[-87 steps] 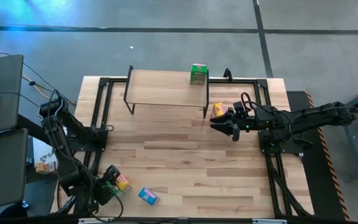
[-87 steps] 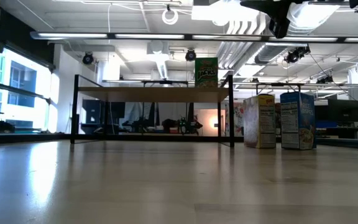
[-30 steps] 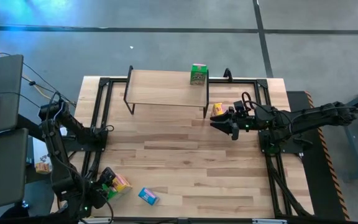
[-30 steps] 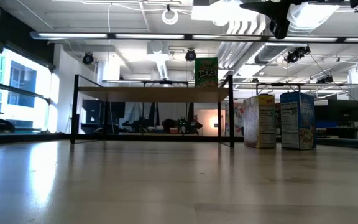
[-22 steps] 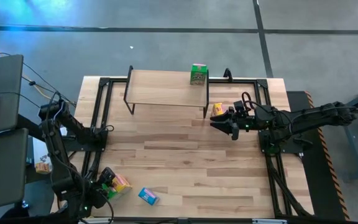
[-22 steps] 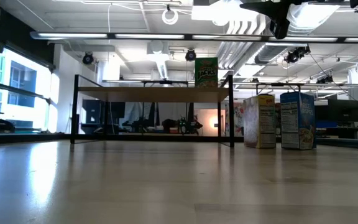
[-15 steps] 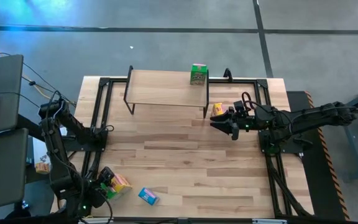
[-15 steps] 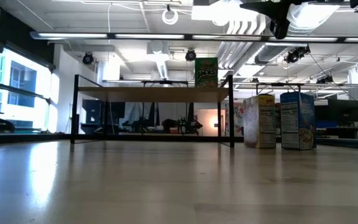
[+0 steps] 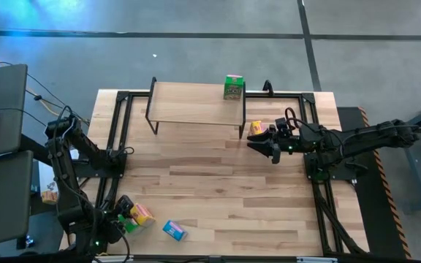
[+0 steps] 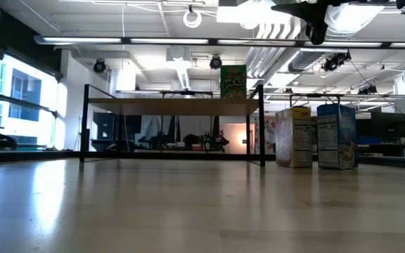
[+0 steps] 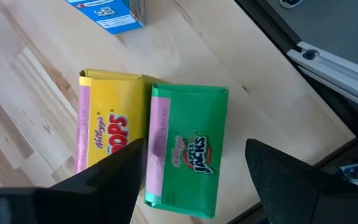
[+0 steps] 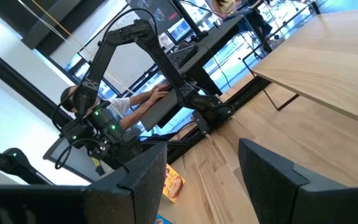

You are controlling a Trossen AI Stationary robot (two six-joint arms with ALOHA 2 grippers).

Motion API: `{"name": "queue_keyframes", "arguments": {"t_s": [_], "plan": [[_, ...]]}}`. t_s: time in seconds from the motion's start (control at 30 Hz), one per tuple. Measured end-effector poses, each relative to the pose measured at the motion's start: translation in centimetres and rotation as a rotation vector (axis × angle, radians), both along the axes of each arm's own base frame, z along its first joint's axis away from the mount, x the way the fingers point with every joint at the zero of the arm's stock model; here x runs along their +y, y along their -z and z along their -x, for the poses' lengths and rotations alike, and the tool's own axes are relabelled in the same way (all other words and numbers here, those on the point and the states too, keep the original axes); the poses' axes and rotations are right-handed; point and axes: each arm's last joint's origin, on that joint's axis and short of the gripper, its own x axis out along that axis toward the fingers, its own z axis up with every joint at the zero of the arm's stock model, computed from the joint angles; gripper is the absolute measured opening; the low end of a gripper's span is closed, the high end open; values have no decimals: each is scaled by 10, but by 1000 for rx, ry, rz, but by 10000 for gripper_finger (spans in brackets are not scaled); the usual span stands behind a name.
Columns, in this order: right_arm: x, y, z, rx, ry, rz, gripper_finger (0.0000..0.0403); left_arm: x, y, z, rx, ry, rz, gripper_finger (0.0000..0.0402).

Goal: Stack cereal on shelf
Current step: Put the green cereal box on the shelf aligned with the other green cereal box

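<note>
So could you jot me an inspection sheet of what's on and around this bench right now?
Surface: light wood plank tabletop, black frame rails along its sides.
Job's things: low wood-topped shelf carrying one green cereal box; green box touching yellow box, blue box nearby; yellow box beside the shelf.
Clutter: nothing seen.
Grippers: left gripper open over the green box; right gripper open, empty.
Cables: dark bundles on both arms.
Surroundings: grey floor; a person's arm at a desk.

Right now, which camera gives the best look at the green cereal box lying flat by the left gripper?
The left wrist view: the green box is near its middle, label readable, beside a yellow box. The high view shows only a sliver; the other views don't show it.
</note>
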Motion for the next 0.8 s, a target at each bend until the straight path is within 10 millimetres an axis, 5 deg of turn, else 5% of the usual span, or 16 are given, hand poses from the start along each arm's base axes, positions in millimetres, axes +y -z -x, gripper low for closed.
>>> {"name": "queue_keyframes", "arguments": {"t_s": [0.8], "plan": [[0, 0, 0, 0, 11, 0, 197, -6, 6, 3, 2, 4, -13, 266]]}}
